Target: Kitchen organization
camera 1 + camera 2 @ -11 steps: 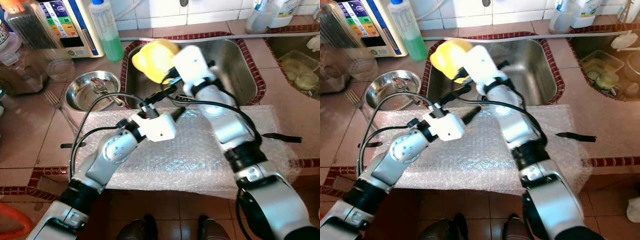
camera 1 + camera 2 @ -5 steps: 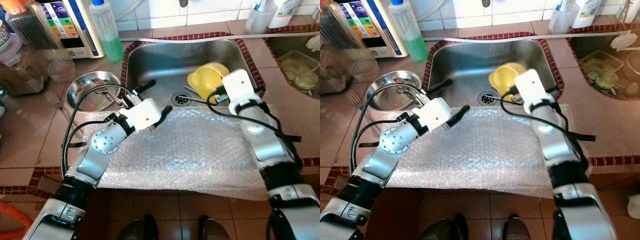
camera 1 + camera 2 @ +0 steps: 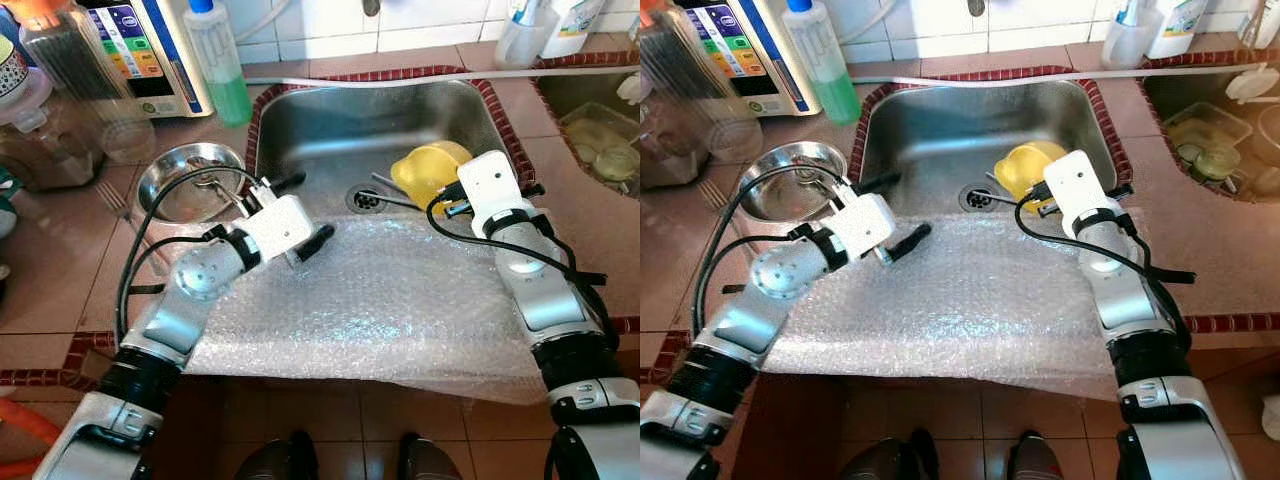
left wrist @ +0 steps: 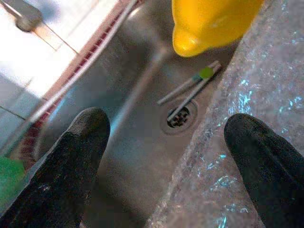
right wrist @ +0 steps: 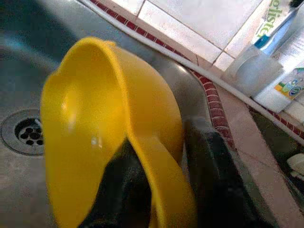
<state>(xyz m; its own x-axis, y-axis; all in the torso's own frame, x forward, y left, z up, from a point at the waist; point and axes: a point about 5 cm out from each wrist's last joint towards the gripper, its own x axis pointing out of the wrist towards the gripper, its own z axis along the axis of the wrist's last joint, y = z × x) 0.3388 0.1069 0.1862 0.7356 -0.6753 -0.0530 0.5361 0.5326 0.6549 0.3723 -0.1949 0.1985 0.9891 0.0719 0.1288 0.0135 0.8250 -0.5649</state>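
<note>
The tiled bench (image 3: 60,270) spans the frame, with the steel sink (image 3: 330,120) set into it at upper centre. A sheet of bubble wrap (image 3: 390,310) covers the bench edge across the lower centre, its far edge reaching the sink rim. At the left of the frame, beside the sink, sits a steel bowl (image 3: 170,195); a green soap bottle (image 3: 222,65) stands at upper left.

The yellow bowl (image 3: 430,172) is at the right side of the sink, tilted on edge above the basin near the drain (image 3: 365,198). The right hand (image 3: 447,192) is clenched on its rim: the right wrist view shows one finger inside the wall and one outside. The left hand (image 3: 297,215) is released, fingers spread wide, one over the basin and one over the bubble wrap, holding nothing.

Risks, as judged:
- The grip is on a thin, smooth rim only; the tilted bowl could pivot or slip and drop into the sink
- A low carry toward the bench could catch the edge of the bubble wrap and drag the sheet
- The two arms are well apart now, but crossing paths could cause contact
</note>
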